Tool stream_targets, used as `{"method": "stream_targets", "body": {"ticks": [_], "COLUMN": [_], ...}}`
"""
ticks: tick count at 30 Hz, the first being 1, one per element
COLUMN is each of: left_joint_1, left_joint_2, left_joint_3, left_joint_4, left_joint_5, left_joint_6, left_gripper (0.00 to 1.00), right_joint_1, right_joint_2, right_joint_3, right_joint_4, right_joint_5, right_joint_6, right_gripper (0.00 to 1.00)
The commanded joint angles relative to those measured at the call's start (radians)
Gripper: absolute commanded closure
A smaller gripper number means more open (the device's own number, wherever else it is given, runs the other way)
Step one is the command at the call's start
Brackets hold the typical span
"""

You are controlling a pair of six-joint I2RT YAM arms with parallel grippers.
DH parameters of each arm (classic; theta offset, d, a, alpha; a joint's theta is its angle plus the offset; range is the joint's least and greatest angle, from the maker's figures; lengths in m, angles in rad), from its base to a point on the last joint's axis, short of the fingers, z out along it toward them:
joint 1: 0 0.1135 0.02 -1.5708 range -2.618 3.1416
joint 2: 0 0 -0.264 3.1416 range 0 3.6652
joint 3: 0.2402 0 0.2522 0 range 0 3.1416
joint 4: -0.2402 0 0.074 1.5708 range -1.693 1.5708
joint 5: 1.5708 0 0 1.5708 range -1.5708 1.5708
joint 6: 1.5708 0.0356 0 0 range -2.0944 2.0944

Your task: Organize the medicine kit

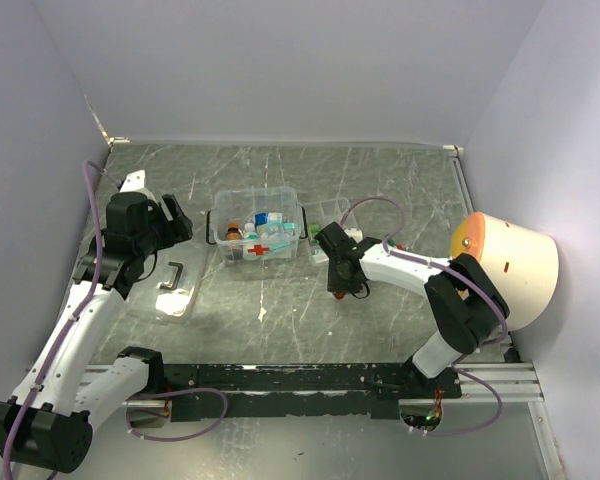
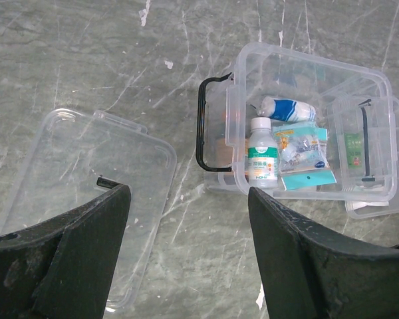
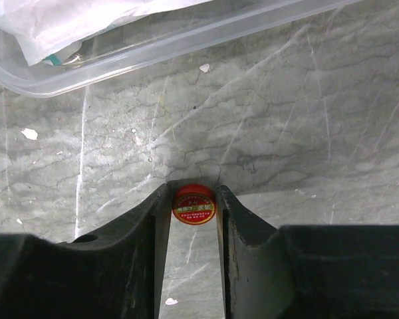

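Right hand [image 3: 193, 199], nearest the lens, is clamped on both sides of a small red tin [image 3: 193, 205] low over the bench [image 3: 286, 100]; its label is unreadable. Beyond it, a clear plastic rim [image 3: 186, 41] is cut off. Overhead and the left wrist view show the medicine kit [image 1: 259, 250] mid-bench, lidless. The left hand [image 2: 187, 193] gapes wide above the lid [image 2: 86, 173].

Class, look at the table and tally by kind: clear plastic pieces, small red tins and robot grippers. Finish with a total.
clear plastic pieces: 3 (medicine kit, lid, compartmented tray)
small red tin: 1
grippers: 2 (left gripper, right gripper)
Total: 6
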Motion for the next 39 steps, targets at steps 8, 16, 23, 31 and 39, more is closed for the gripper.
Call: {"method": "stream_targets", "body": {"ticks": [8,16,23,31,39], "left_joint_1": [0.01,0.01,0.01,0.008,0.009], "left_joint_2": [-0.007,-0.007,-0.003,0.008,0.016], "left_joint_3": [0.005,0.005,0.005,0.006,0.008], "left_joint_4": [0.031,0.029,0.032,0.033,0.032], "left_joint_5": [0.021,0.02,0.02,0.021,0.019], "left_joint_6": [-0.003,-0.003,0.002,0.001,0.002], "left_gripper": [0.18,0.18,0.18,0.18,0.18], "right_joint_1": [0.005,-0.075,-0.211,-0.242,-0.274], "right_joint_2": [-0.04,-0.062,0.008,0.15,0.191], "right_joint_3": [0.011,0.195,0.269,0.348,0.325], "right_joint_4": [-0.049,0.006,0.123,0.17,0.211], "right_joint_5": [0.058,0.183,0.197,0.223,0.187], "right_joint_6": [0.028,-0.047,-0.103,-0.155,-0.162], "right_gripper": [0.77,0.77,0.77,0.77,0.78]}}
